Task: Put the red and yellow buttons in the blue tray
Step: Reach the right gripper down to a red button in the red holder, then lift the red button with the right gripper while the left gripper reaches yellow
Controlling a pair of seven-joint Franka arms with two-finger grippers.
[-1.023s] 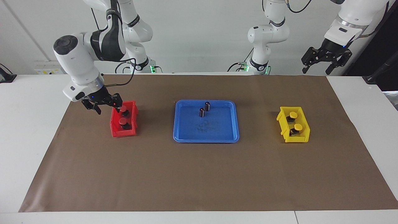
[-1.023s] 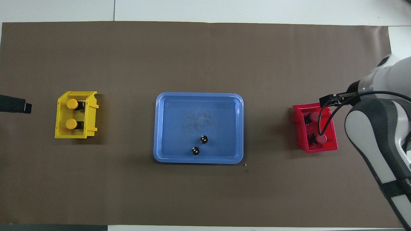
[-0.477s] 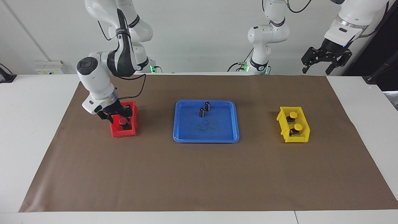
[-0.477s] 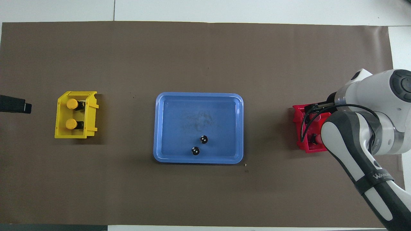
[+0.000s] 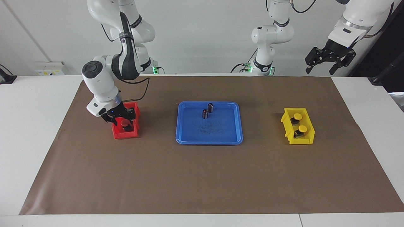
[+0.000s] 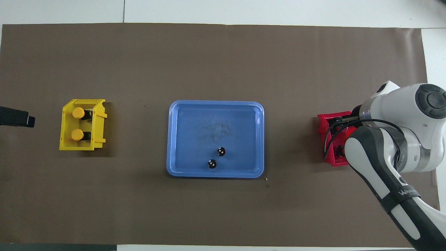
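Two red buttons sit in the red bin (image 5: 125,135) toward the right arm's end of the table. One red button (image 5: 126,124) shows; my hand hides the one nearer to the robots. My right gripper (image 5: 121,119) is open and low over the red bin, at the button that still shows. Two yellow buttons (image 5: 296,116) (image 5: 302,128) sit in the yellow bin (image 5: 307,138), also seen in the overhead view (image 6: 78,112) (image 6: 76,134). The blue tray (image 5: 224,130) (image 6: 191,129) lies mid-table. My left gripper (image 5: 328,61) waits open, raised high over the yellow bin's end of the table.
Two dark capless cylinders (image 5: 210,107) (image 5: 205,113) stand in the blue tray, in the part nearer to the robots; they also show in the overhead view (image 6: 221,151) (image 6: 212,164). A brown mat (image 5: 202,176) covers the table. My right arm (image 6: 390,153) covers most of the red bin from above.
My right gripper has moved from beside the red bin to over it and come down, covering the red button nearer to the robots. The left arm has barely moved.
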